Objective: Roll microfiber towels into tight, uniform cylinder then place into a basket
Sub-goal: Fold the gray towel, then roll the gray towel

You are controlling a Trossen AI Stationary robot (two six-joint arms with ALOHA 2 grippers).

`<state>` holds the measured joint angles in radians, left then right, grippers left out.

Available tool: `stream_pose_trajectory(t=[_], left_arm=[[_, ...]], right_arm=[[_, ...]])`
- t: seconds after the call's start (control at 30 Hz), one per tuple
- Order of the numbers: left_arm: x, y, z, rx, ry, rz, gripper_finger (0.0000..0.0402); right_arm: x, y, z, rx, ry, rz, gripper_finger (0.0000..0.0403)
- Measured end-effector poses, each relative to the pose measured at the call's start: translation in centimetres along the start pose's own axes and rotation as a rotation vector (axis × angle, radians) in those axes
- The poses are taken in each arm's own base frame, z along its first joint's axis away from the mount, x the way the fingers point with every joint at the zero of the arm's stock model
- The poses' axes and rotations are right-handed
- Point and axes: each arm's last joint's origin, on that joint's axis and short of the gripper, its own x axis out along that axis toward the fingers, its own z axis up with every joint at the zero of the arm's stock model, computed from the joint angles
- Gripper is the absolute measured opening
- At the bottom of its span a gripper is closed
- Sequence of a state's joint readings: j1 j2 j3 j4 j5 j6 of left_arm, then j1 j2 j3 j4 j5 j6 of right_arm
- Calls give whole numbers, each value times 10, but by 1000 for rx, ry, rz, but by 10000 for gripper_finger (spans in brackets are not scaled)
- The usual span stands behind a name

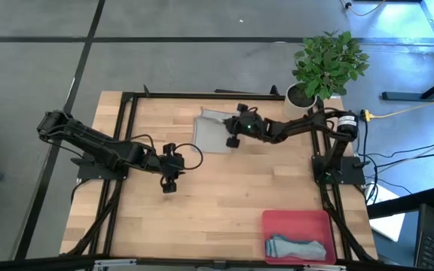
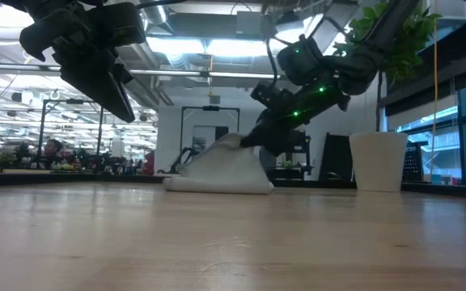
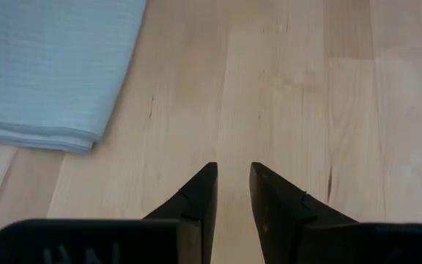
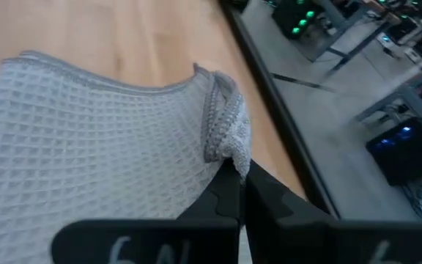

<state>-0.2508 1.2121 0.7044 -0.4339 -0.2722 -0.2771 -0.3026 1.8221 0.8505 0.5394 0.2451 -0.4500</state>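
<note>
Waffle-weave microfiber, pale grey-green towel point(image 1: 215, 132) lies toward the far edge of the table point(image 1: 224, 192); thin, limp, light, likely to sag and unroll unless kept under tension; the hemmed edge or a corner looks like the best place to pinch. Right end effector point(image 1: 233, 140) is clamped on that towel's corner, lifting it off the wood; the rest drapes down flat. Left end effector point(image 1: 169, 183) hovers nearer mid-table, fingers a little apart, holding nothing. Pink basket point(image 1: 296, 220) sits at the near right corner, well apart, with a rolled teal-blue towel point(image 1: 298, 248) already inside. Potted plant point(image 1: 324, 68) stands at the far right corner, near the right arm; otherwise nothing blocks a path to the basket.
</note>
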Motion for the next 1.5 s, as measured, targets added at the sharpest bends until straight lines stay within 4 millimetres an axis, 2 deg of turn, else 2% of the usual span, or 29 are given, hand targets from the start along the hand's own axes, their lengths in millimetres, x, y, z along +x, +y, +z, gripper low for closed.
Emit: stream_pose_trajectory(t=[0.2,0.43,0.9,1.13,1.23,1.37,1.5], left_arm=[[0,0,0,0,0,0,74],[0,0,0,-1,-1,0,74],[0,0,0,-1,-1,1,74],[0,0,0,-1,-1,0,74],[0,0,0,-2,-1,1,74],[0,0,0,-4,-1,1,74],[0,1,0,-4,-7,21,74]], right_arm=[[2,-14,-6,14,70,-143,4],[2,-15,-10,37,100,-145,6],[2,-14,-12,120,115,-140,72],[2,-14,-12,131,125,-170,130],[1,-7,-7,183,88,-119,152],[-2,9,-5,253,58,106,165],[-3,25,-10,296,115,271,166]])
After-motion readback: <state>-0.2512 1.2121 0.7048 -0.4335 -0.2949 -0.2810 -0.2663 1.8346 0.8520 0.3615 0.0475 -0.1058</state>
